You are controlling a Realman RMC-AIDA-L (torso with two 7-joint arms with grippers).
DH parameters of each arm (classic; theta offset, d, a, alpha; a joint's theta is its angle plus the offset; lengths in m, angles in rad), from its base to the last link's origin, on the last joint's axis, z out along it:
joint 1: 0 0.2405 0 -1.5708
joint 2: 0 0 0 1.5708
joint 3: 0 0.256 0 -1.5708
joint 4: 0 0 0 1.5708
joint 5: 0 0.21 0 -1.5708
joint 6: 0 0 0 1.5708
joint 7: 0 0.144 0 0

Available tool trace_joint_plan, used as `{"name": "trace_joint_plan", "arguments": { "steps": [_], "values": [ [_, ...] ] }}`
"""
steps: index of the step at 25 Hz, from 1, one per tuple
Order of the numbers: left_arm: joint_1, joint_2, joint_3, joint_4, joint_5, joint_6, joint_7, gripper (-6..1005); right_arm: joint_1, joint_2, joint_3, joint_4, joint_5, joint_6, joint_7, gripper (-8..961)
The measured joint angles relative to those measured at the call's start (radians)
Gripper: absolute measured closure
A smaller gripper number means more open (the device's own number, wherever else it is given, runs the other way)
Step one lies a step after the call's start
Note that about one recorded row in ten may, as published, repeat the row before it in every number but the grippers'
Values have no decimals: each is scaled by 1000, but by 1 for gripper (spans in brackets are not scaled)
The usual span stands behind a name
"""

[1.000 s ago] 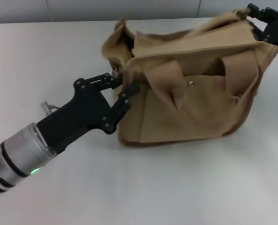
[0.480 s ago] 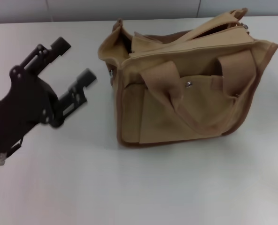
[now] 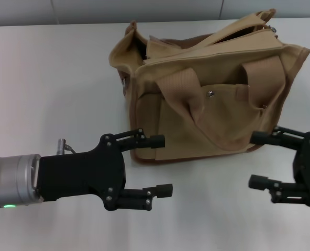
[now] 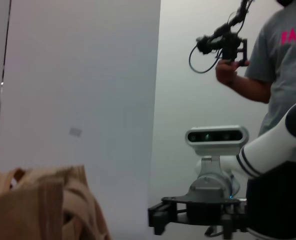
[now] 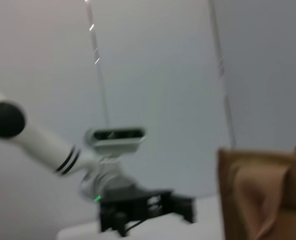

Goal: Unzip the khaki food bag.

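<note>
White table point(image 3: 50, 68) carries the load. The khaki food bag point(image 3: 223, 112), a large soft tan canvas tote, sits upright toward its far side, front pocket facing the robot. Top mouth gapes along the zipper line point(image 3: 212, 49); judged already largely unzipped, though the slider is not discernible. Two wide webbing handles point(image 3: 189, 86) slump over the front, slack since nothing lifts them. Small metal snap point(image 3: 210, 93) sits mid-pocket.

Left gripper point(image 3: 164, 164), black, hovers near the bag's lower front corner, fingers spread wide, holding nothing. Right gripper point(image 3: 253, 159), black, hovers off the opposite lower corner, likewise spread wide and empty. Both face inward, clear of the fabric.
</note>
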Motion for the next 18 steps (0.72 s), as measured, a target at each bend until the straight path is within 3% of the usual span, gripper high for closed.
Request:
{"name": "trace_joint_plan", "arguments": {
  "steps": [5, 18],
  "values": [
    [0, -1, 3, 2, 0, -34, 0, 153, 10, 14, 4, 3, -25, 33, 7, 158],
    [14, -1, 0, 6, -3, -33, 5, 153, 6, 14, 8, 3, -29, 33, 10, 158]
  ]
}}
